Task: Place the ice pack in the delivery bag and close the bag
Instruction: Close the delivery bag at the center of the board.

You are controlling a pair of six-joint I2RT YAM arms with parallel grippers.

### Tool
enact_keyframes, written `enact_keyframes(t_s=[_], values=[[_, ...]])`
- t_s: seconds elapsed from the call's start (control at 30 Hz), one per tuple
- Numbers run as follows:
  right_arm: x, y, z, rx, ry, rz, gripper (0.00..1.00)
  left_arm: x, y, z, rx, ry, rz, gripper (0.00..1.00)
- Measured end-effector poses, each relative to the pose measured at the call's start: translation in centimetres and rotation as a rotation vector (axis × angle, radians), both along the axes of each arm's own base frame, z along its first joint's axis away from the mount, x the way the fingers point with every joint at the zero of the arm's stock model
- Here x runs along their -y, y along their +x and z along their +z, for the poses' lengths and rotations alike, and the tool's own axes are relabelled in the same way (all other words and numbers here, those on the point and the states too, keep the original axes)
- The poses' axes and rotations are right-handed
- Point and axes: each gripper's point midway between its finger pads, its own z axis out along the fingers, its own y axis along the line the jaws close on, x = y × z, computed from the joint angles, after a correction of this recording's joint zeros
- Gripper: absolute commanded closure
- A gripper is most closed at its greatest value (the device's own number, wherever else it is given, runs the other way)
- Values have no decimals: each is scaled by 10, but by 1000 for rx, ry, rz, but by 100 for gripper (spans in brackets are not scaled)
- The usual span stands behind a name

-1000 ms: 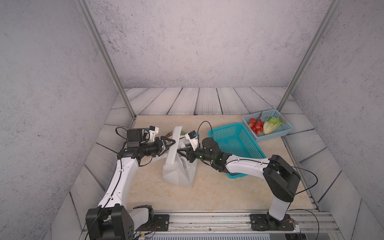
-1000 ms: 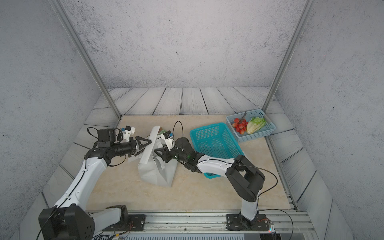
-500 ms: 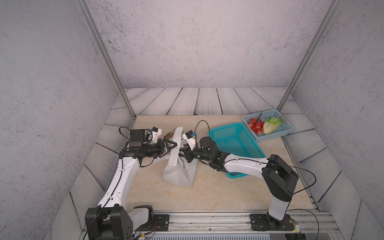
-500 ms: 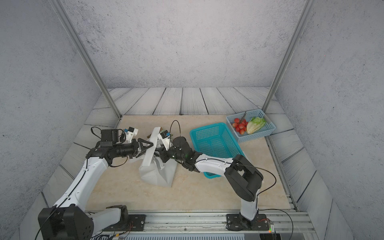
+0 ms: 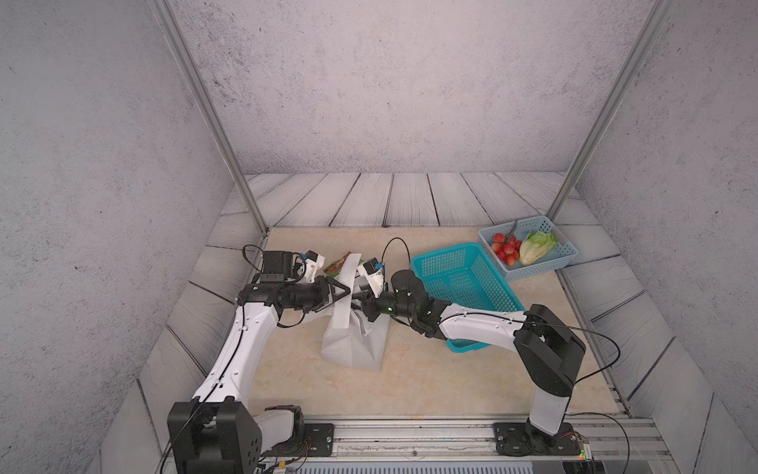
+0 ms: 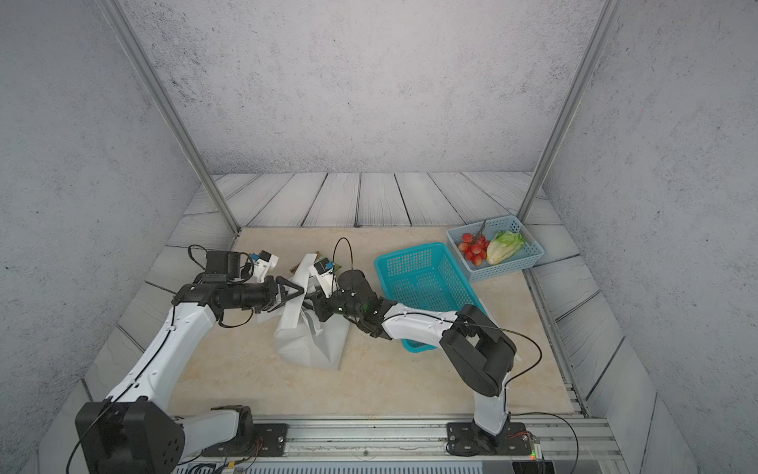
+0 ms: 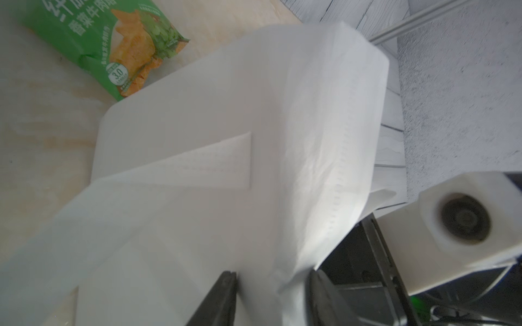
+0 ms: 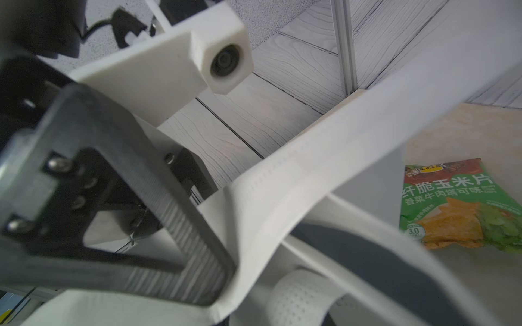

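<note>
The white delivery bag (image 5: 352, 349) (image 6: 311, 349) stands mid-table, its mouth held between my two arms. My left gripper (image 5: 348, 292) (image 6: 302, 292) reaches in from the left. In the left wrist view its fingers (image 7: 272, 273) stand a little apart, with a fold of the bag's rim (image 7: 240, 127) bunched between them. My right gripper (image 5: 361, 304) (image 6: 316, 305) sits at the bag's mouth from the right, and bag cloth (image 8: 282, 197) hides its own fingers. The right wrist view shows a left finger (image 8: 192, 231) pressed against the rim. The ice pack is out of view.
A green snack packet (image 5: 337, 266) (image 7: 118, 48) (image 8: 452, 203) lies just behind the bag. An empty teal mesh basket (image 5: 445, 248) sits under my right forearm. A pale blue basket (image 5: 566, 254) with tomatoes and lettuce stands at the back right corner.
My left gripper has stayed at the bag's rim and its jaws have narrowed around the cloth. The right gripper has edged slightly left at the bag's mouth.
</note>
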Motion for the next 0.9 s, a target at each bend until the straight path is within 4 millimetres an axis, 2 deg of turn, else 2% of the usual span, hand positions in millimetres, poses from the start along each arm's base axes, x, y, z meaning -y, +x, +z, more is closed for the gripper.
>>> enact_keyframes(t_s=[0.3,0.43,0.53,0.63,0.7,0.77,0.83,0.9], values=[[1,0,-4,3,-16,2,62,-3,2,-5,-13,81,-22,98],[6,-4,-12,9,-37,6,58,-3,0,-6,-15,101,-38,100],[23,-14,-20,13,-75,8,49,-1,-1,-3,-8,106,-50,100],[57,-34,-15,52,-115,-2,47,0,-2,0,-3,104,-58,100],[78,-47,2,107,-107,1,51,2,-2,0,-3,99,-63,100],[90,-58,23,165,-71,9,57,5,-3,1,-3,93,-68,100],[92,-65,38,214,-37,25,67,7,-3,2,-3,85,-70,100],[85,-68,39,228,-30,44,76,9,-3,4,-4,76,-72,100]])
